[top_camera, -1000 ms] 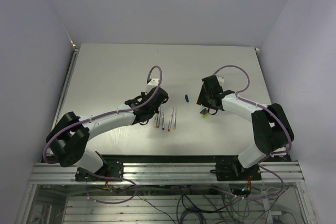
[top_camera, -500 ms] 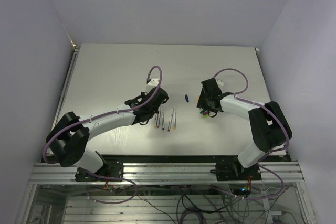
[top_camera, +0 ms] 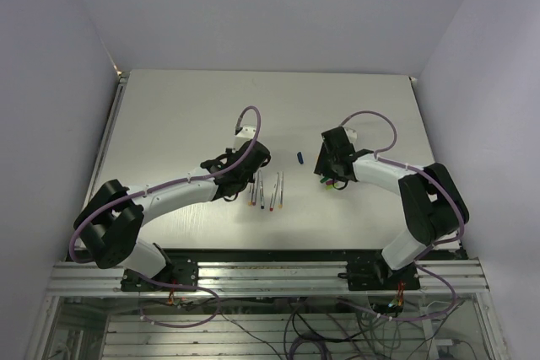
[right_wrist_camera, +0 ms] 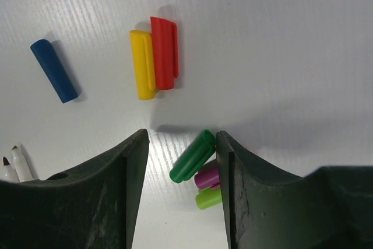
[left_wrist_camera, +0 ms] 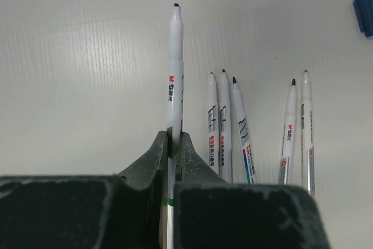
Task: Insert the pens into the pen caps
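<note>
Pens, five thin white markers (left_wrist_camera: 224, 121), lie side by side right of centre on the pale table (left_wrist_camera: 87, 56). A sixth white pen (left_wrist_camera: 175, 74) is clamped in the left gripper (left_wrist_camera: 175, 141), tip toward the top edge. The right gripper (right_wrist_camera: 182, 144) (jaws spread) straddles a stubby dark green plastic cap (right_wrist_camera: 192, 155) at lower centre.
</note>
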Controlling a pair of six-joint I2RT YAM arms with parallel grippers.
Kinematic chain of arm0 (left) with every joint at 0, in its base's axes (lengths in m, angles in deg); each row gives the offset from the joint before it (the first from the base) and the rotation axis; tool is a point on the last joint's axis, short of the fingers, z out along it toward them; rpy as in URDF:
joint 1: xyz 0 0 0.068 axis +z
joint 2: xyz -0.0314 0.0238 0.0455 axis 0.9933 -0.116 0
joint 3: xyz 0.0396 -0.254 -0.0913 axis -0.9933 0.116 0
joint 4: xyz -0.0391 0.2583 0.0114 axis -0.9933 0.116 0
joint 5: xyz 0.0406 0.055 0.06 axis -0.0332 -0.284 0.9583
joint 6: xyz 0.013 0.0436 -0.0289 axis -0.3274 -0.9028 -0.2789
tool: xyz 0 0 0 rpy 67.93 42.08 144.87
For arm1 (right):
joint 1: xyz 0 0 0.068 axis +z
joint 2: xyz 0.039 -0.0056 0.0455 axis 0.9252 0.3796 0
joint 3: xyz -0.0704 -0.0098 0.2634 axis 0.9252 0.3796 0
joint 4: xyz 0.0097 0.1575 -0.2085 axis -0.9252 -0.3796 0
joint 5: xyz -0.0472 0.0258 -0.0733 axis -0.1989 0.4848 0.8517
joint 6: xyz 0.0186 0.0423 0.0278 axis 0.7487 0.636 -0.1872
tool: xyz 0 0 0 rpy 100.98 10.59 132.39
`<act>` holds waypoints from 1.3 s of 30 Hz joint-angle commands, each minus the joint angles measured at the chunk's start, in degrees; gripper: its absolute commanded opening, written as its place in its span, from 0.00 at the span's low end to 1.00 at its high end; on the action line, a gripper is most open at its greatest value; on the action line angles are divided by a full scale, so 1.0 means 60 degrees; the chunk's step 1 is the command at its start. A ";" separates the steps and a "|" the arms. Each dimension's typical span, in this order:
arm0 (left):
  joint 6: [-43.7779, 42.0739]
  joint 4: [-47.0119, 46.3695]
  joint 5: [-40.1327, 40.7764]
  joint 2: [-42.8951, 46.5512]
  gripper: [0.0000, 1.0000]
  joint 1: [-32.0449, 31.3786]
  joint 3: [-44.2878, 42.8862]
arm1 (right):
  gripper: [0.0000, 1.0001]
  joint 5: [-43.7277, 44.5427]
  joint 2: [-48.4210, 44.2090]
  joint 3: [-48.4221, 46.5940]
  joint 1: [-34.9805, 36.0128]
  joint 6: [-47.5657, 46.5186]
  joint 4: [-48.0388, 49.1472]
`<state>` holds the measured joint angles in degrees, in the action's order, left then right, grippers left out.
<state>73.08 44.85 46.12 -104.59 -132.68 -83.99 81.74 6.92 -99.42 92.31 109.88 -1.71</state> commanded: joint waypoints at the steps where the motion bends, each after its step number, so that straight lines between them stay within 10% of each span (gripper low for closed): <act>1: 0.0081 0.0112 0.0222 0.0113 0.07 -0.0035 -0.0060 | 0.49 -0.0266 0.0096 0.0361 0.0305 0.0283 -0.0557; 39: 0.0143 0.0023 0.0070 -0.0012 0.07 -0.0029 -0.0047 | 0.46 0.0364 0.0614 0.0051 0.1351 -0.0044 -0.1895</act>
<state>74.43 46.10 46.76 -104.55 -132.68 -83.95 83.99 8.58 -101.56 99.68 108.22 -4.70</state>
